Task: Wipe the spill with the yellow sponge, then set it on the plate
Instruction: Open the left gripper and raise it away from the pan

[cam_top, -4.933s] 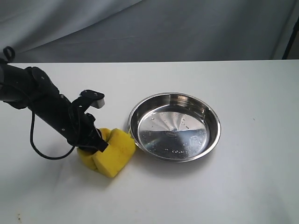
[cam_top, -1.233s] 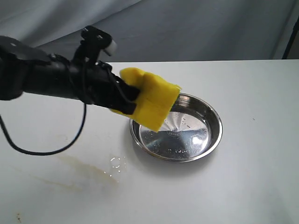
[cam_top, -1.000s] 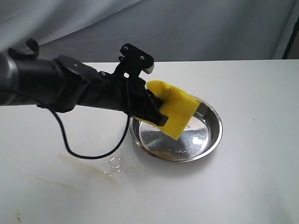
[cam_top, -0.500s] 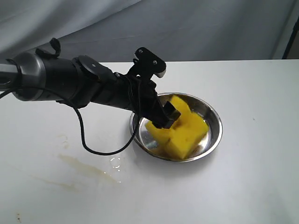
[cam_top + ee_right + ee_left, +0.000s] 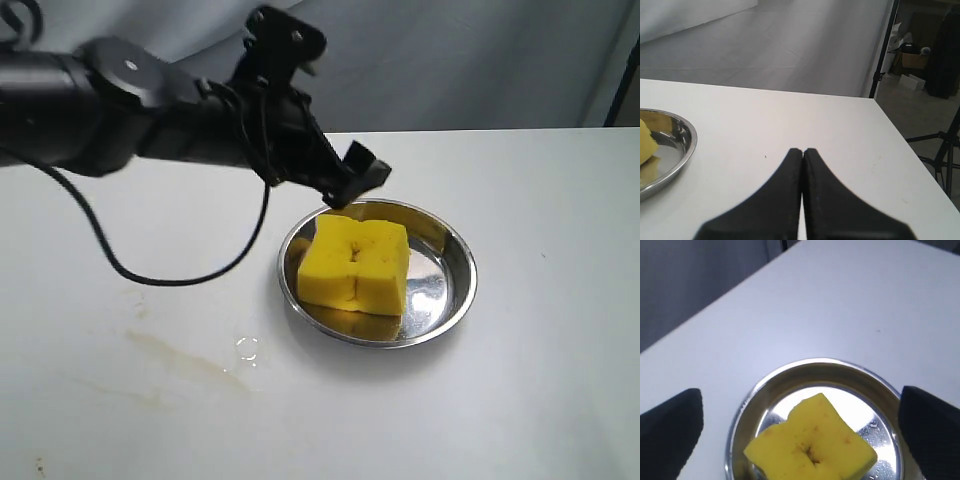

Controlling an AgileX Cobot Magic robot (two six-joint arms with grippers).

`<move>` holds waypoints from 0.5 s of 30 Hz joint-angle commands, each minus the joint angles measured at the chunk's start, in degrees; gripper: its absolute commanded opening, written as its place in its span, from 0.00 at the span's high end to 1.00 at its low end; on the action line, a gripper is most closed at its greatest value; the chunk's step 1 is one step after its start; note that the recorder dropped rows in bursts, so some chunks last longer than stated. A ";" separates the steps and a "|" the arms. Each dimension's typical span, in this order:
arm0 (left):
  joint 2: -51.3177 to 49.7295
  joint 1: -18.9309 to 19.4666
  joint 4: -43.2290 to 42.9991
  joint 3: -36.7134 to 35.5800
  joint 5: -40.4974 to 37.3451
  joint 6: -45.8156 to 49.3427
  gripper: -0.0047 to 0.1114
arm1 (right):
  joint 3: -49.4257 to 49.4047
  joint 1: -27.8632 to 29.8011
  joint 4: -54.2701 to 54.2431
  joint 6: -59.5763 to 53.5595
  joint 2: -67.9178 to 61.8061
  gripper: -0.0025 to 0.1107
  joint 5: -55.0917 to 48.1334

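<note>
The yellow sponge lies flat in the plate, creased down its middle, with nothing touching it. My left gripper hangs open above the plate's far left rim, clear of the sponge. In the left wrist view the sponge sits in the plate, and the gripper has its black fingers spread wide to either side. The spill shows as thin brownish streaks on the table left of the plate. My right gripper is shut on nothing, over bare table beside the plate.
A few small wet drops glisten near the streaks. The left arm's black cable hangs over the table. In the right wrist view the table edge runs close by, with a stand beyond it.
The left gripper carried the sponge over the plate, set it down and let go. It has since opened and lifted up and back; the sponge lies flat.
</note>
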State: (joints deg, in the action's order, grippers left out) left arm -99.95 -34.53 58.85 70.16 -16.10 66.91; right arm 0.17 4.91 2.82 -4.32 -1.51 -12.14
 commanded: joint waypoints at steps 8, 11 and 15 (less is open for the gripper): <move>24.72 10.94 -29.29 -3.74 -12.35 -28.74 0.13 | -0.17 0.24 -0.23 0.06 0.33 0.98 0.44; 31.62 15.72 -29.95 -8.64 -12.35 -29.47 0.32 | -0.17 0.24 -0.23 0.06 0.33 0.98 0.44; 41.32 22.49 -29.95 -16.21 -12.22 -29.37 0.62 | -0.17 0.24 -0.23 0.06 0.33 0.98 0.44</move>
State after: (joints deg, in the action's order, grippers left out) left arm -64.41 -16.12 29.55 58.41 -27.81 38.35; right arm 0.17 4.91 2.82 -4.32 -1.51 -12.14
